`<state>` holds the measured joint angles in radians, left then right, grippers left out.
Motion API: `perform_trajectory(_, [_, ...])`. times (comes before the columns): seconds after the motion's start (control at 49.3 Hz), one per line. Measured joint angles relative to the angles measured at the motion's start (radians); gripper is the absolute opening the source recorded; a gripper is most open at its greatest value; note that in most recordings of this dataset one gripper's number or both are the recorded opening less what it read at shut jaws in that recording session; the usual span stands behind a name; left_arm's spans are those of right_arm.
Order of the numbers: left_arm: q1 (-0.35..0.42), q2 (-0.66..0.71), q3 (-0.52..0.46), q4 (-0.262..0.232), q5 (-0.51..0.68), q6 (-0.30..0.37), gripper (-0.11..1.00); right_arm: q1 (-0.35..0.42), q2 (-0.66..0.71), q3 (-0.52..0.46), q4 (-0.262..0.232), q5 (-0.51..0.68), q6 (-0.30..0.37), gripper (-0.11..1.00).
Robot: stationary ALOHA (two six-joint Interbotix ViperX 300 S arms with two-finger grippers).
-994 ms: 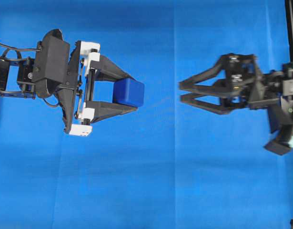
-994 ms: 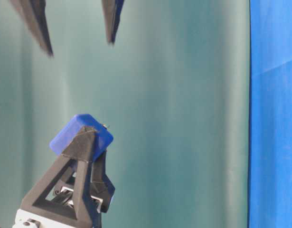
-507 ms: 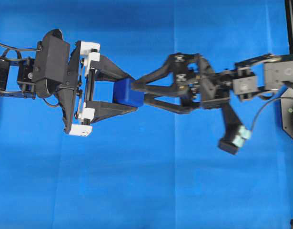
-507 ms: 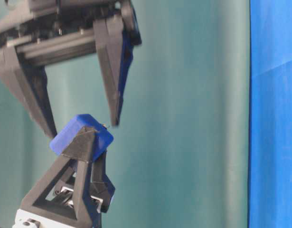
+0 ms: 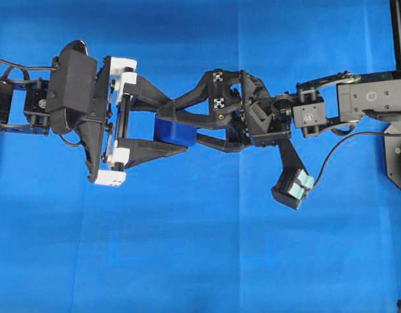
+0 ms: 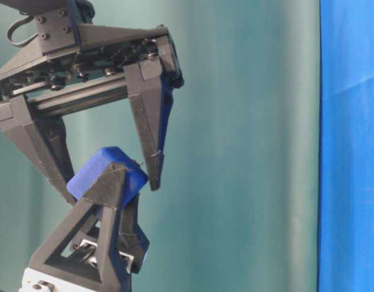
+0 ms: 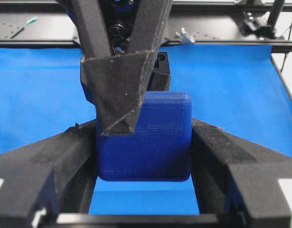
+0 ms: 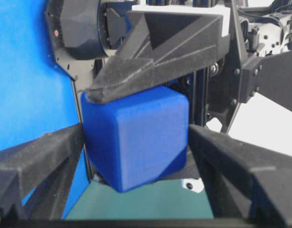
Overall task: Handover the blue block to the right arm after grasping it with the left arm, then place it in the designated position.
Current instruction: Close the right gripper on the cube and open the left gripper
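Observation:
The blue block (image 5: 177, 134) is up off the blue cloth, and my left gripper (image 5: 182, 127) is shut on it, its white-based fingers pressing two opposite sides. In the left wrist view the block (image 7: 157, 142) fills the gap between both fingers (image 7: 65, 156). My right gripper (image 5: 169, 124) has reached in from the right, turned a quarter turn, and stands open with its black fingers on either side of the block. In the right wrist view the block (image 8: 136, 137) lies between its fingers (image 8: 231, 156), with a thin gap on the right. The table-level view shows the right fingers (image 6: 151, 152) straddling the block (image 6: 104, 176) from above.
Blue cloth (image 5: 207, 248) covers the table below both arms. The right arm's wrist camera (image 5: 291, 189) hangs below its gripper. A black frame rail (image 5: 399, 32) runs along the right edge. A teal backdrop (image 6: 247, 152) stands behind the grippers.
My right gripper has travelled left from well clear of the block until its open fingers straddle it. The left gripper and the block have stayed still.

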<state>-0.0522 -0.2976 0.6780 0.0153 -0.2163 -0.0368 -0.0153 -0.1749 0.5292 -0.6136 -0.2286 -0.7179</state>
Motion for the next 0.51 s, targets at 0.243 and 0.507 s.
perform_trajectory(0.243, [0.000,0.000,0.000,0.000,0.003,-0.002,0.48,0.003,0.000,-0.002,0.002,0.048,0.003,0.51])
perform_trajectory(0.507, [0.000,0.000,0.000,0.000,0.003,-0.002,0.48,0.005,0.000,-0.003,0.002,0.055,0.006,0.51])
